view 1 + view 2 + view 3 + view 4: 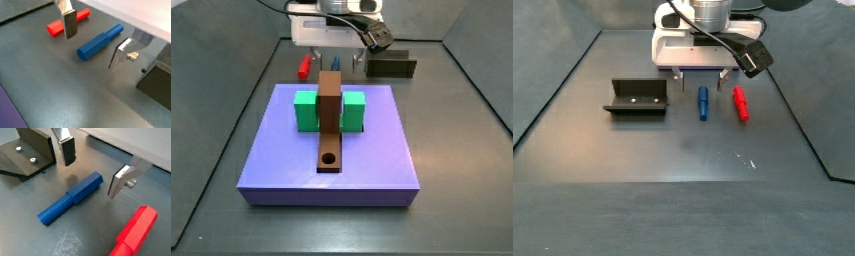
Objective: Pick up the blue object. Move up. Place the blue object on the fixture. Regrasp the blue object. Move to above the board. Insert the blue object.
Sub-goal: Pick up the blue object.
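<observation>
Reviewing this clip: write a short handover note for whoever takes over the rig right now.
End effector: open, empty, poised low over the blue peg, fingers on either side of it, not touching.
Blue peg: lying flat on the floor beside the red peg, which lies apart from it.
Fixture: on the floor, nothing on it.
Board: carries the green block and the brown bar, whose round hole is empty.
Done: approach only.
Left: grasp, lift, place on fixture, regrasp, move above board, insert.
</observation>
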Controlling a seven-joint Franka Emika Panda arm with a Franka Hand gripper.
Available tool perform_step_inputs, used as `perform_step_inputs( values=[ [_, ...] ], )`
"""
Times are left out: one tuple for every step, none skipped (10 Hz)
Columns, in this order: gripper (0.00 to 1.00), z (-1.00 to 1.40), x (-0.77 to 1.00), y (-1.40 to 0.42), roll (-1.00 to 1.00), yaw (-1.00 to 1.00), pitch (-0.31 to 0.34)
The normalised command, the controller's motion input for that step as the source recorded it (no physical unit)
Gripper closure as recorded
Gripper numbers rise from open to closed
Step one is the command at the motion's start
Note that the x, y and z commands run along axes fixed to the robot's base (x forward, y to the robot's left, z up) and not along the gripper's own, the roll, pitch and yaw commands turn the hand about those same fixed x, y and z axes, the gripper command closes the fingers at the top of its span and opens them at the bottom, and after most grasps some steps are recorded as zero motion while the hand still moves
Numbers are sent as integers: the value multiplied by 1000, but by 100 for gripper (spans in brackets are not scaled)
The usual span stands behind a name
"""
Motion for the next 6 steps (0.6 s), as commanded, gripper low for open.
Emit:
perform_step_inputs(
  values=[
    [0,-171,0,0,0,0,-49],
    [0,-183,0,0,0,0,-56],
    [0,-180,0,0,0,0,-49],
    [0,-154,0,0,0,0,-36],
    [0,-129,0,0,0,0,-29],
    [0,-94,0,0,0,0,-21]
  ],
)
